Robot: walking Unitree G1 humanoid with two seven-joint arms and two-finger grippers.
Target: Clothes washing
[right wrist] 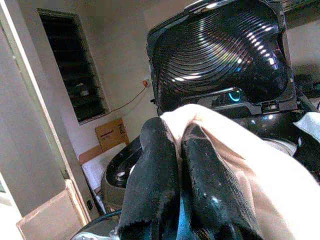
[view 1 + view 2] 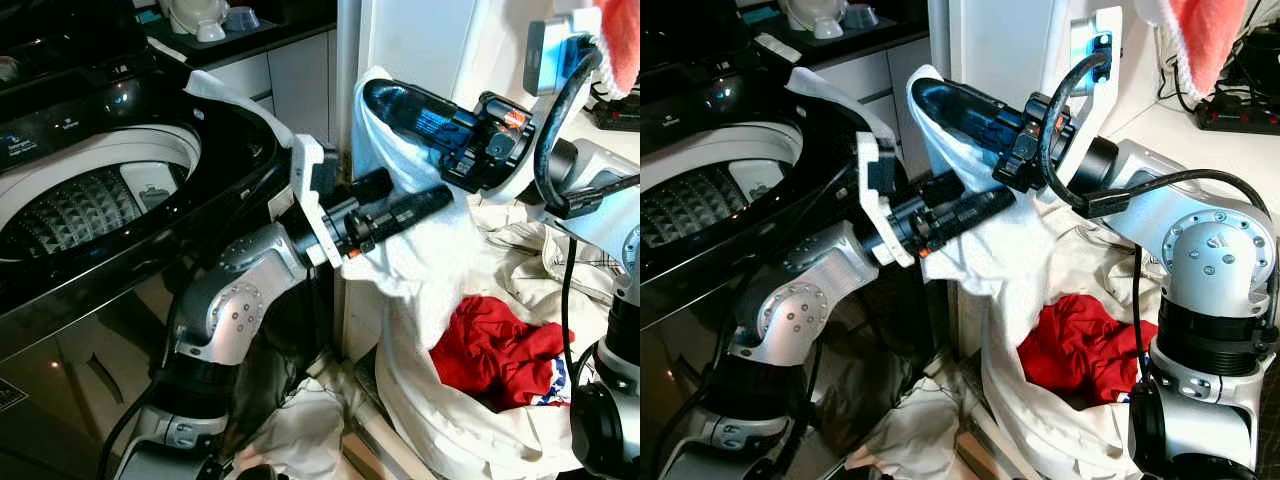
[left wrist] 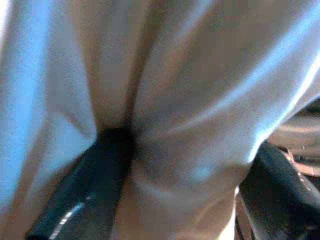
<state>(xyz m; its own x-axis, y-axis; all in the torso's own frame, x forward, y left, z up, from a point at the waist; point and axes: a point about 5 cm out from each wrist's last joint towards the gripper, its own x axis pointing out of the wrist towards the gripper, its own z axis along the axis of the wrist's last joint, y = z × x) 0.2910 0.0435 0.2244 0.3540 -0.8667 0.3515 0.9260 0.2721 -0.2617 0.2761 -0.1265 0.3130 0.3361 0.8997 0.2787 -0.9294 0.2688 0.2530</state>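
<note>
Both arms are up beside the washing machine (image 2: pixel 100 200), and the white garment (image 2: pixel 420 250) hangs between them, just to the right of the open drum. The right pincer (image 1: pixel 177 165) has its two fingers pressed together with a fold of the pale cloth pinched between them, at the garment's top edge, level with the washer's rim. The left pincer (image 2: pixel 400 215) reaches in from the machine's side, its fingers lying against the cloth lower down; in the left wrist view dark fingers (image 3: pixel 85 190) sit either side of a bunched fold, but wide apart, so it looks open around the fabric, not clamped on it.

This is soft, limp stuff. It sags, drapes and trails down into the heap of laundry right of the washer, where a red garment (image 2: pixel 495 350) lies on more white cloth. Light by the look of it, but long, so the hanging tail could snag on the machine's edge or drag neighbours along. Best hold is a gathered bunch, not a single thin layer, which may slip out. More clothes (image 2: pixel 300 430) lie on the floor at the washer's foot.
</note>
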